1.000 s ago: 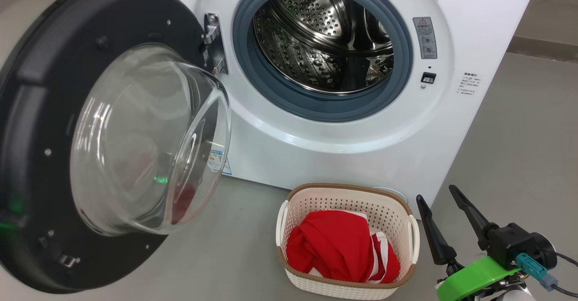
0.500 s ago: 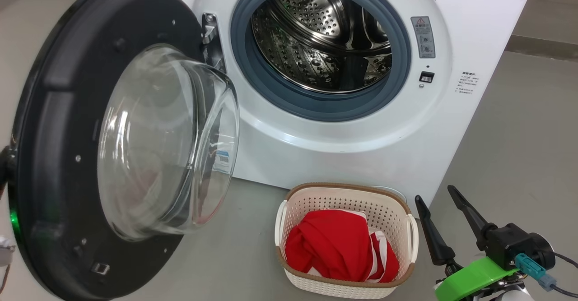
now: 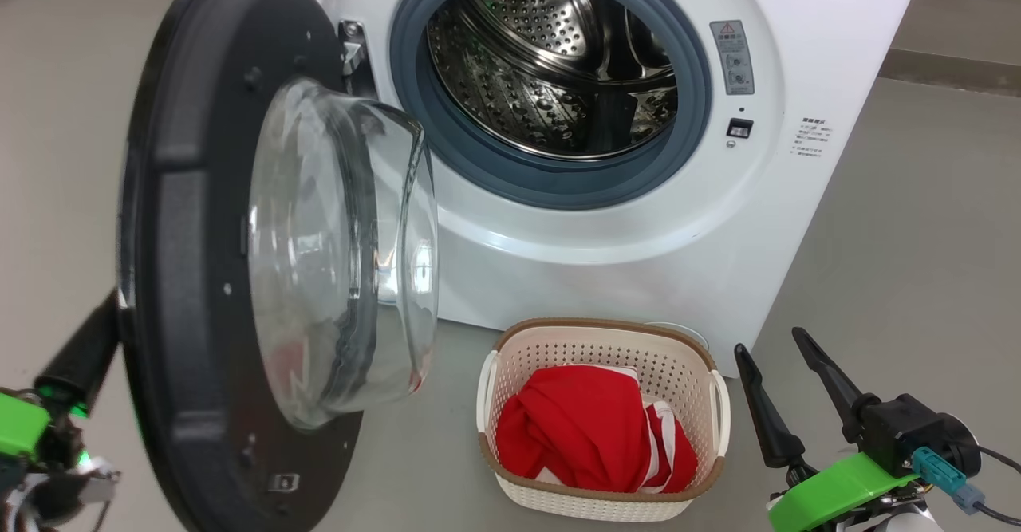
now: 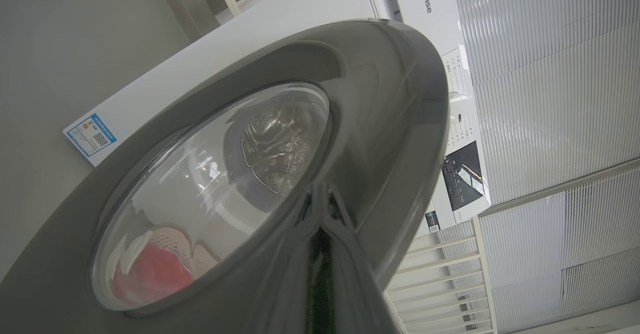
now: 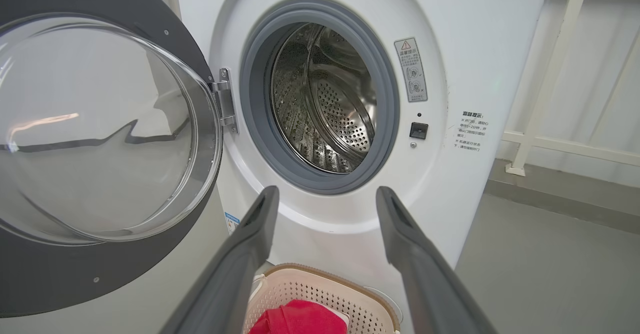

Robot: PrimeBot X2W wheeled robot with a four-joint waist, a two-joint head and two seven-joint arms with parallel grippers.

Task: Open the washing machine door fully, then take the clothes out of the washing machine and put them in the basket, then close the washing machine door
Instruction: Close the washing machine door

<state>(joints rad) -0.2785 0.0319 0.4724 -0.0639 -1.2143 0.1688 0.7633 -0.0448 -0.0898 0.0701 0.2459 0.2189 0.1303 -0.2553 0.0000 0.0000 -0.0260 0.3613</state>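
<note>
A smooth grey floor [image 3: 917,221] spreads over the right and far left of the head view, softly and evenly lit. At the upper right a darker grey step [image 3: 949,68] runs along the wall's foot. At the right of the right wrist view, a cream-white frame of bars [image 5: 547,63] stands before a pale wall [image 5: 590,73]. White ribbed panels [image 4: 550,73] cover the right of the left wrist view.

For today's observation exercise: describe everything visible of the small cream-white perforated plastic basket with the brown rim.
The cream-white perforated plastic basket is rounded-rectangular, with a brown woven-look rim and two side handles. It stands upright on the grey floor, just before the white washing machine, and holds bunched red clothes with white stripes.
</note>
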